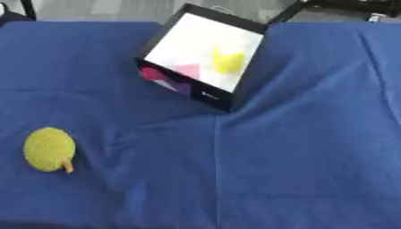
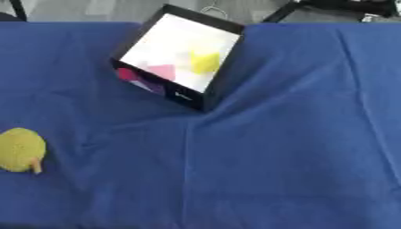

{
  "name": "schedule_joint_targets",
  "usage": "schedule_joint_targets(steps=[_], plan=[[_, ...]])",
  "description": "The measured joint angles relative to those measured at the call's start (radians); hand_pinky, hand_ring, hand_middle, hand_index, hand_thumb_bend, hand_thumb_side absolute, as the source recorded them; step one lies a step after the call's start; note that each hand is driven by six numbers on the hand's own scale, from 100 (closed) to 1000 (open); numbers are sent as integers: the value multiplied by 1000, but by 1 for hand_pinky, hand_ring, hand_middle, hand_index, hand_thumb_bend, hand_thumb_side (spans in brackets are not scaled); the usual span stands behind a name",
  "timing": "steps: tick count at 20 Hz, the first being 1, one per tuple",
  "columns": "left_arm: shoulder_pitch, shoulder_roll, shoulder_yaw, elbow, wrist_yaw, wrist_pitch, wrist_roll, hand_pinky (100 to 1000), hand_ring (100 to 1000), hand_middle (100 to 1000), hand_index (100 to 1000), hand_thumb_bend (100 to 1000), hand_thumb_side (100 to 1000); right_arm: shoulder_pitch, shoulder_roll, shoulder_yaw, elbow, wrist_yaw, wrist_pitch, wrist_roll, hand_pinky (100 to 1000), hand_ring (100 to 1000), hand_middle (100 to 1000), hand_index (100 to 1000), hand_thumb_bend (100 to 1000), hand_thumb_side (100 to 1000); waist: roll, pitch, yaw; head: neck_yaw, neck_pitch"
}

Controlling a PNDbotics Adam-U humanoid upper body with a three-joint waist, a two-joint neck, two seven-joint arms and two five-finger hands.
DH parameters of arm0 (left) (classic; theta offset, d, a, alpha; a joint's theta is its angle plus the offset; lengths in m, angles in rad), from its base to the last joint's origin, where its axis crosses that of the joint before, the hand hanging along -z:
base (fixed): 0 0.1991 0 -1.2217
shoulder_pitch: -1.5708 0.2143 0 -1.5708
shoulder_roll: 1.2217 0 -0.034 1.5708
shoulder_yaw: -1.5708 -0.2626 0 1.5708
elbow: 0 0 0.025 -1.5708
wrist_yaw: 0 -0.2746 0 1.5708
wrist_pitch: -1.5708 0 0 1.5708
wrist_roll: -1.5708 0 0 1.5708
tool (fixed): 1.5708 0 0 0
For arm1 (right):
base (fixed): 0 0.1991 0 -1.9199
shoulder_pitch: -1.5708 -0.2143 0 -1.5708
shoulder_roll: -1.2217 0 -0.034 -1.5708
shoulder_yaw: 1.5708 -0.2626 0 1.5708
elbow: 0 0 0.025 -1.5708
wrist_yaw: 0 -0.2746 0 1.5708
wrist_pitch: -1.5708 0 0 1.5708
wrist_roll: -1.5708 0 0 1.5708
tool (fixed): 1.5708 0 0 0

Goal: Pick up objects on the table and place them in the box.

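- A black box [image 1: 205, 53] with a white inside sits at about 12 o'clock on the blue-covered counter [image 1: 297, 147], turned askew.
- A small yellow object [image 1: 228, 61] and a pink shape [image 1: 186, 70] lie inside it.
- A yellow-green bumpy fruit [image 1: 49, 149] with a short orange stem lies at 9 o'clock, well apart from the box.

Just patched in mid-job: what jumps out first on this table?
The black box with a bright white inside sits at the far middle of the blue cloth, holding a yellow object and a pink one. A bumpy yellow-green fruit lies alone near the left edge. Neither hand shows.
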Motion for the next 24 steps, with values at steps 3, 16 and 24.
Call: schedule_joint_targets(steps=[3, 16, 24], plan=[[24, 0, 0, -1, -8, -10, -15, 843, 802, 855, 902, 100, 718, 6, -2, -2, 0, 0, -1, -1, 1000, 1000, 1000, 895, 100, 470, 0, -9, 1, -4, 0], [132, 19, 1, -63, -221, -99, -198, 896, 860, 854, 889, 162, 431, 30, -25, -3, 1, 0, -17, -1, 1000, 1000, 1000, 894, 100, 470, 0, -12, 13, -35, 0], [151, 19, -39, -58, -343, -79, -311, 887, 868, 856, 895, 303, 419, 34, -25, -3, 7, 2, -17, 1, 1000, 1000, 1000, 894, 100, 470, 0, -12, 8, -35, 0]])
